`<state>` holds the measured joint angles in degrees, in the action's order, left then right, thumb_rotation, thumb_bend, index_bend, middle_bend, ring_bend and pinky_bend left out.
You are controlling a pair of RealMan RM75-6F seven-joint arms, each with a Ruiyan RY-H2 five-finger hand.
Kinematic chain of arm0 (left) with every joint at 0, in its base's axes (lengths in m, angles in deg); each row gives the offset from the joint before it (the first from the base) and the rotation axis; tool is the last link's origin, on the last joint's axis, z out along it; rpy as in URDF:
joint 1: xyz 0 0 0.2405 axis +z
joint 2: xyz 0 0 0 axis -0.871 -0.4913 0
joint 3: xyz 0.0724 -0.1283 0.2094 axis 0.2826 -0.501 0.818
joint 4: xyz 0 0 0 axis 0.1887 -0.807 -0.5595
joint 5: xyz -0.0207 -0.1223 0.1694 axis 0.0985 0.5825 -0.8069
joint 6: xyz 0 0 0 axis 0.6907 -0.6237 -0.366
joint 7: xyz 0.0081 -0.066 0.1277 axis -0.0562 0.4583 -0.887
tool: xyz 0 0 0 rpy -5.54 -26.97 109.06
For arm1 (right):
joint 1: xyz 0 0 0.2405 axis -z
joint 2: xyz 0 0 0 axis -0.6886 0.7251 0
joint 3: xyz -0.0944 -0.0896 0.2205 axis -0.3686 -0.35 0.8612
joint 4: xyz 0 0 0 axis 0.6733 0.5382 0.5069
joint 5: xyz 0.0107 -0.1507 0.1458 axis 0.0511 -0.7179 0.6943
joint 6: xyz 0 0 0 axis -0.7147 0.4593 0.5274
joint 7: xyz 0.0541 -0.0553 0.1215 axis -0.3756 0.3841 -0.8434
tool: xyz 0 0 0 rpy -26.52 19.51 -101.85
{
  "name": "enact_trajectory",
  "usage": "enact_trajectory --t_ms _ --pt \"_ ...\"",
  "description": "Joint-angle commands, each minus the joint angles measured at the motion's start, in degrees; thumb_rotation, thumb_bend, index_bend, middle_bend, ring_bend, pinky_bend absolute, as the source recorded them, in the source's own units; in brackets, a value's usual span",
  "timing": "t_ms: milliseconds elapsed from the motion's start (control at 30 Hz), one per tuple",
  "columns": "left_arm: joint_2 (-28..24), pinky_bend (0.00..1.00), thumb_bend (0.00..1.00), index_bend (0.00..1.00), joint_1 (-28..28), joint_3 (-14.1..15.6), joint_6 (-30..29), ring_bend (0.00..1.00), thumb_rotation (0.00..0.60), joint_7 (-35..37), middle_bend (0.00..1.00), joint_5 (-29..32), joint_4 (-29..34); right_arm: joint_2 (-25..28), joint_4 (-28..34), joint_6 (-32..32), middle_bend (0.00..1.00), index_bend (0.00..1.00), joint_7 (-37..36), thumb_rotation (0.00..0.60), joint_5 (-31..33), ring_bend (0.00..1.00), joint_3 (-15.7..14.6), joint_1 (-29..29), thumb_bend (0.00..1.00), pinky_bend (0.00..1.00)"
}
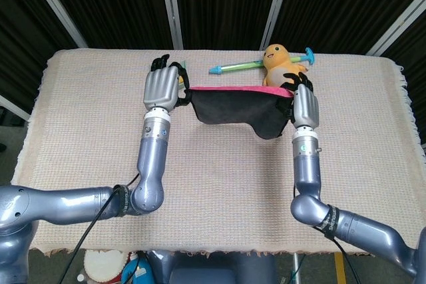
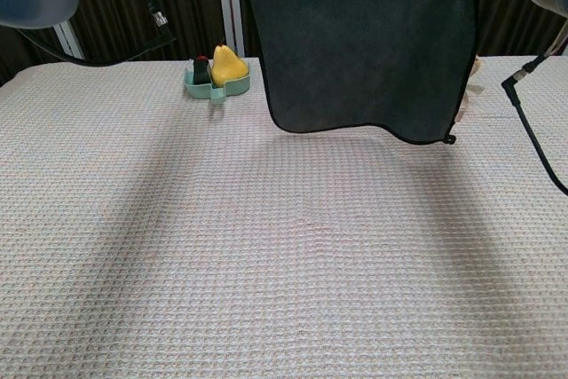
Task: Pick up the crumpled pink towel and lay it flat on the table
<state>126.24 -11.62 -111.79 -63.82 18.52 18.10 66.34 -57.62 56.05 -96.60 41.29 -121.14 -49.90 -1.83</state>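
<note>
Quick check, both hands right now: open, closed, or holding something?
Left hand: holds one top corner of the towel.
Right hand: holds the other top corner; the towel hangs spread between them above the table.

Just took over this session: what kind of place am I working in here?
Probably a robot test or data-collection station, not a home: dark curtains with metal poles behind, a table under a beige waffle-weave cloth, and props such as a plush duck and a toy pear.

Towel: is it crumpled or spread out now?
Spread out. The towel hangs stretched between the left hand and right hand, above the table, not yet laid down.
</note>
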Motion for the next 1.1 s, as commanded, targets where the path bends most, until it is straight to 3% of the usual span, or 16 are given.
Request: enact_trajectory --t_ms 33,400,667,867,1100 --pt "0.6 0.07 0.71 0.92 0.2 0.7 0.3 0.05 0.6 0.6 0.3 -0.7 -0.6 -0.7 -2.3 1.4 0.22 0.66 -0.2 0.6 0.2 0.02 -0.1 -1.2 0.72 0.01" --pt "5.5 0.07 0.71 0.92 -1.2 1.4 2.6 0.05 0.6 5.9 0.3 -6.1 -8.3 -3.0 -10.9 4.5 0.22 0.66 -1.7 0.6 0.1 0.02 0.8 -5.1 0.72 0.01" --pt "9.0 0.07 0.71 0.92 -1.8 2.3 3.8 0.05 0.6 10.0 0.3 -11.1 -12.9 -3.0 -12.8 4.9 0.22 0.66 -3.0 0.6 -0.5 0.02 0.7 -5.5 0.72 0.01" --pt "9.4 0.07 0.71 0.91 0.0 3.4 3.5 0.05 0.6 11.3 0.3 -12.7 -11.9 -2.1 -12.2 5.0 0.22 0.66 -3.7 0.6 -0.3 0.02 -0.5 -3.7 0.72 0.01" --pt "8.4 0.07 0.71 0.91 3.6 5.6 2.4 0.05 0.6 11.9 0.3 -13.9 -6.7 -0.5 -7.2 3.9 0.22 0.66 -5.1 0.6 -1.6 0.02 -3.6 0.4 0.72 0.01"
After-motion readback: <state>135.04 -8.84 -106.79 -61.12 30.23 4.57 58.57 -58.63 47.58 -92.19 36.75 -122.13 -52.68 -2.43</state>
